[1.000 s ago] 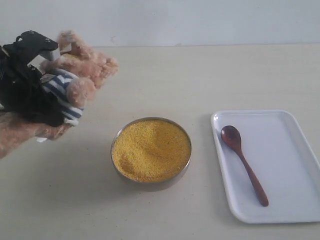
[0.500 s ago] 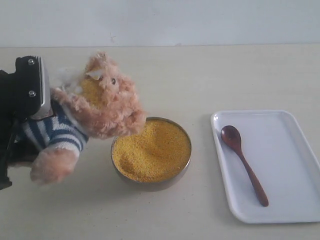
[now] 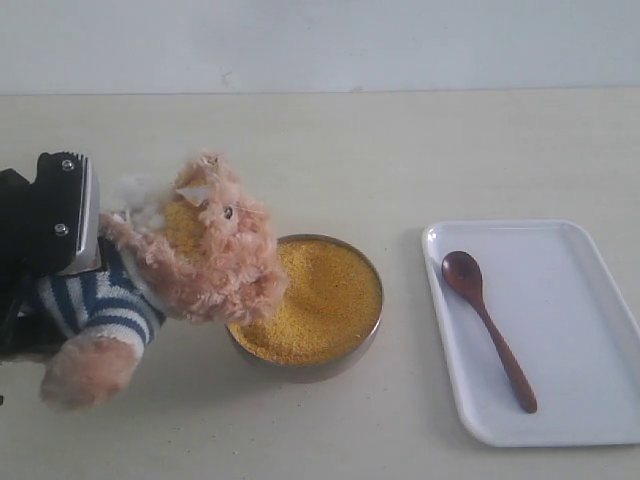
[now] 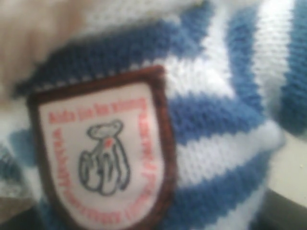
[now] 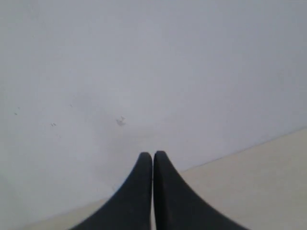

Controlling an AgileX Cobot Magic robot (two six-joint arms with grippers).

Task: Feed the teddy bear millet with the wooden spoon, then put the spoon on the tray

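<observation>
The teddy bear point(image 3: 215, 255) is tipped back at the left, the top of its head over the left rim of the metal bowl point(image 3: 300, 372) heaped with yellow millet point(image 3: 320, 300). My left gripper point(image 3: 68, 215) is shut on the bear's body from the front. The striped shirt and chest badge point(image 4: 103, 153) fill the left wrist view and hide the fingers. The wooden spoon point(image 3: 485, 320) lies on the white tray point(image 3: 580, 330) at the right, its bowl toward the back. My right gripper point(image 5: 153, 155) is shut and empty, facing the wall, outside the exterior view.
The beige tabletop point(image 3: 400, 160) runs back to a pale wall point(image 3: 400, 40). The tray's right edge is cut off by the edge of the exterior view.
The left gripper has swung the bear from the far left toward the bowl, so the top of its head is at the bowl's left rim. The spoon has not moved.
</observation>
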